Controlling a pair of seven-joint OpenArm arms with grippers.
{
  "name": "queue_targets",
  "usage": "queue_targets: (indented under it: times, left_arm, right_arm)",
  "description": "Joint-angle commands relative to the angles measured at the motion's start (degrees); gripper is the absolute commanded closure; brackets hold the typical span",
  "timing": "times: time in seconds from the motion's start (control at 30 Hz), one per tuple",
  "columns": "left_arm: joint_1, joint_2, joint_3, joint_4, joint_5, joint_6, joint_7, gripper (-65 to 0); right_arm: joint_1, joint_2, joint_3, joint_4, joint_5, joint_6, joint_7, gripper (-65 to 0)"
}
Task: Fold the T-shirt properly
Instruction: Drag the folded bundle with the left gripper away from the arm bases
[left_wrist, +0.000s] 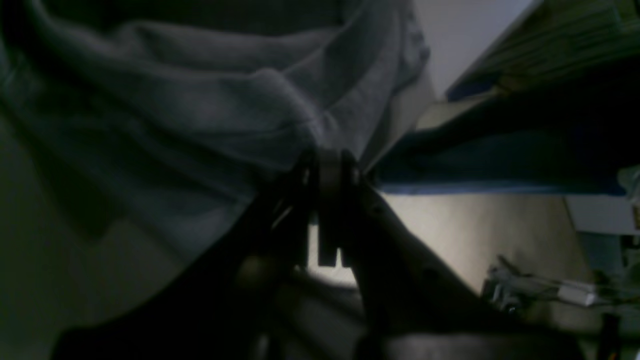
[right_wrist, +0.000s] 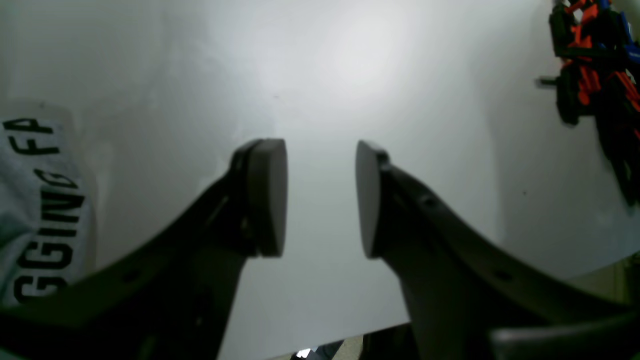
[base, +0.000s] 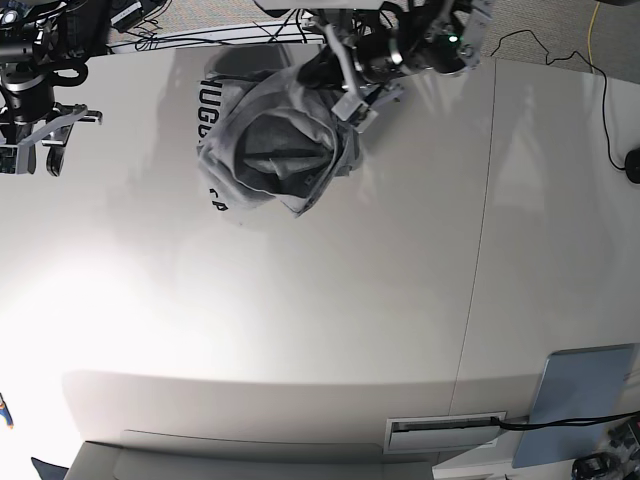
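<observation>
Trouble is most likely to come from how little cloth is in the grip: the large heather-grey cotton T-shirt with black block lettering (base: 270, 150) lies bunched in a crumpled heap at the far edge of the white tabletop (base: 300, 330), and the left gripper (left_wrist: 330, 167) has its dark jaws pressed together on a small pinch of a fold at the heap's side. Which part of the garment that pinch belongs to, hem, sleeve or a middle layer, cannot be told from the dim wrist view. If it is a middle layer, lifting would probably raise the whole wad instead of opening it out, and a shallow bite could slip free as the weight comes on. The right gripper (right_wrist: 320, 200) hangs over bare table well to the side, its grey pads standing apart with nothing between them, so the shirt has no second anchor; a pull by one arm alone might drag the heap toward or over the table's far edge, where cables (base: 200, 35) lie close. The lettered side is partly tucked under, so a fold begun before flattening would likely trap wrinkles. The pale blue flat board (base: 583, 390) sits far off at the near corner.
</observation>
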Motion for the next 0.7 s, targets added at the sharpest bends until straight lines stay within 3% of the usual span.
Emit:
queue_targets:
  times: [0.0, 0.17, 0.3, 0.4, 0.53, 0.67]
  left_arm:
    - [0.9, -1.0, -1.6, 2.0, -0.8, -0.1, -0.9, 0.0]
    - [4.9, -2.8, -13.5, 3.2, -0.5, 0.2, -4.8, 0.0]
    - [6.4, -2.8, -21.1, 1.1, 4.2, 0.2, -7.6, 0.0]
    - [6.4, -2.8, -22.7, -2.8, 7.6, 0.2, -11.3, 0.0]
    - [5.0, -2.8, -22.6, -8.5, 11.8, 0.0, -20.5, 0.0]
    - [-0.5, -2.8, -22.6, -14.2, 14.9, 0.0, -24.2, 0.0]
  right_arm:
    - [0.0, 0.8, 0.4, 1.0, 0.3, -0.3, 1.5, -23.0]
    - [0.0, 0.8, 0.4, 1.0, 0.3, -0.3, 1.4, -23.0]
    - [0.0, 0.8, 0.4, 1.0, 1.0, -0.3, 1.3, -23.0]
    - [0.0, 0.8, 0.4, 1.0, 1.1, -0.3, 1.2, -23.0]
    - [0.0, 0.8, 0.4, 1.0, 1.2, -0.3, 1.0, -23.0]
    - [0.0, 0.8, 0.4, 1.0, 1.1, -0.3, 0.4, -23.0]
